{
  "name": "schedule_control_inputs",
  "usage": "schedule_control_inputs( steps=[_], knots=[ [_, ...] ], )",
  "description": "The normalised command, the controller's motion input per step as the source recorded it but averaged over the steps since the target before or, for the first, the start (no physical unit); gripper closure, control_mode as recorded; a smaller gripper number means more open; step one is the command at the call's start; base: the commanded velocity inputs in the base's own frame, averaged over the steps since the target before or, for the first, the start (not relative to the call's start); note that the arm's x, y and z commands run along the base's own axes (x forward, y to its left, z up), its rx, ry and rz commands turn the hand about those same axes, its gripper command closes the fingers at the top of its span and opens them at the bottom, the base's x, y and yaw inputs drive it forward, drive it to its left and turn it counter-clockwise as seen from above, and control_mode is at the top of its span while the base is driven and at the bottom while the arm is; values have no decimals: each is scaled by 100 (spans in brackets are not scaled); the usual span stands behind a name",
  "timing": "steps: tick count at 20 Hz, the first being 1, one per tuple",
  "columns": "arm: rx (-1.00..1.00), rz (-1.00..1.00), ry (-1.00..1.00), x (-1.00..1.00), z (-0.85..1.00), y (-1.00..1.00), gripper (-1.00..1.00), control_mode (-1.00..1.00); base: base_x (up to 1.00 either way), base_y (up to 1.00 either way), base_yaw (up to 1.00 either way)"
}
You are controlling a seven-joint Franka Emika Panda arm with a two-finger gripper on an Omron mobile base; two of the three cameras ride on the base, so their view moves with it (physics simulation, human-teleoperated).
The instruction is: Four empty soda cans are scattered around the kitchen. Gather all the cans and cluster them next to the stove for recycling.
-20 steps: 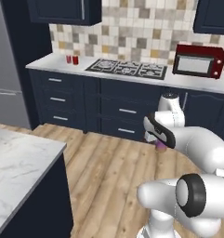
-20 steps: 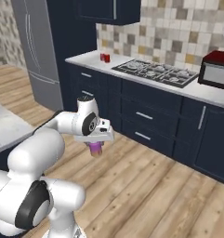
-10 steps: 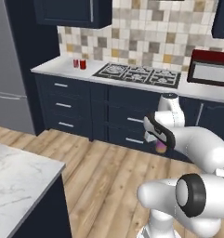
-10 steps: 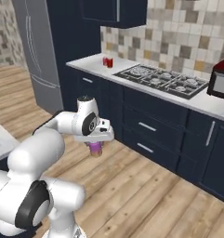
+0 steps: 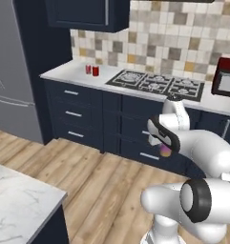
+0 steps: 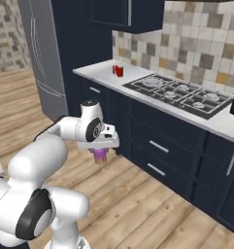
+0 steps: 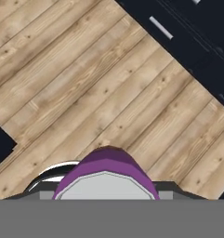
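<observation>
— Purple-pink, with an orange band at its foot: that is the soda can [image 6: 100,155] you are looking at, hanging below the gripper [image 6: 100,151] above the wood floor [image 6: 138,209], in front of the navy drawers [image 6: 159,146].

— And the claw itself?

— Your jaws are closed part-way on that can, pinching it from both sides; in the hand view its purple shoulder and silvery top [image 7: 105,179] sit right against the camera. From the left base view you see the same can [image 5: 165,151] tucked under the white wrist.

— Where are the others?

— Two red cans [image 6: 118,70] stand upright, side by side, on the white marble counter [image 6: 96,74], left of the stove [image 6: 182,93]. You can pick them out from the left too [image 5: 92,70], between the cooktop [image 5: 157,83] and the grey refrigerator [image 5: 11,86].
</observation>
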Motion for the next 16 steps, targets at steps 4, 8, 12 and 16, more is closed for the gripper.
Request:
schedule_control_inputs(
  steps=[4,8,12,16],
  knots=[
    [0,0,0,0,0,0,100,100,74,0,19],
    [0,0,0,0,0,0,100,100,72,-4,18],
    [0,0,0,0,0,0,100,100,74,-6,14],
    [0,0,0,0,0,0,100,100,75,-4,6]
  ],
)
